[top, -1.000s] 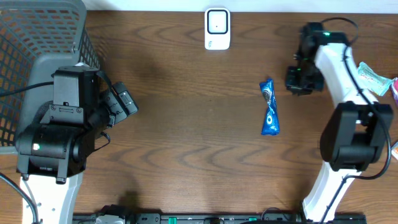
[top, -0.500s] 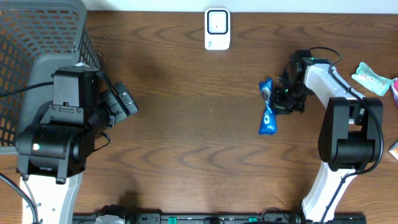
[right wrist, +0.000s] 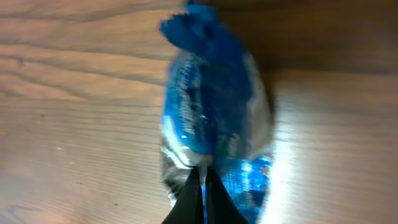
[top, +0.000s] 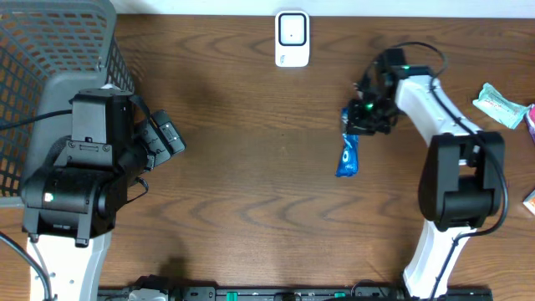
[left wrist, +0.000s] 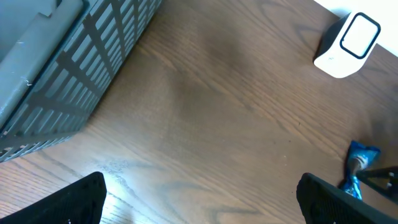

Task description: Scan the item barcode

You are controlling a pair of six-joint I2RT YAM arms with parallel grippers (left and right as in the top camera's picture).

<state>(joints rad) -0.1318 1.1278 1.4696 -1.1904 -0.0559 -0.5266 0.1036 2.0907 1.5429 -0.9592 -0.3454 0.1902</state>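
Packet shifted left, glossy crinkled blue

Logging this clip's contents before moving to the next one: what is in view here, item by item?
blue packet: one, blue, right of the table's centre, its upper end under the right claw
scanner: one, white, far edge of the table, centre
basket: one, grey mesh, far left corner
teal packet: one, teal, near the right edge
pink item: one, pink, cut off at the right edge, cannot tell what
table: one, dark brown wood
left claw: one, black, open, beside the basket, holding nothing
right claw: one, black, shut, empty, over the blue packet's end
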